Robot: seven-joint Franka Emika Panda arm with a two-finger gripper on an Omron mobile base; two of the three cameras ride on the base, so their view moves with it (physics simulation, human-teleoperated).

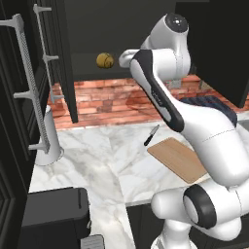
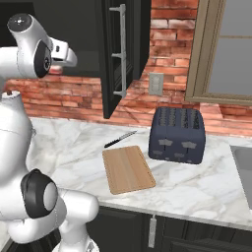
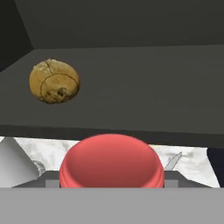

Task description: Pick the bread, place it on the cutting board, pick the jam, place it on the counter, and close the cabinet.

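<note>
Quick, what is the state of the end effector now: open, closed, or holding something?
End effector: holding the jam, at the cabinet shelf.

The bread [image 1: 105, 60] sits on the shelf inside the open cabinet [image 1: 63, 58], above the counter [image 1: 102, 155]. In the hand view the jam [image 3: 112, 161] lies nearer than the bread, to its right. On the counter, a knife [image 2: 120, 139] lies just behind the board [image 2: 128, 169], the toaster [image 2: 177, 135] to the board's right.
</note>
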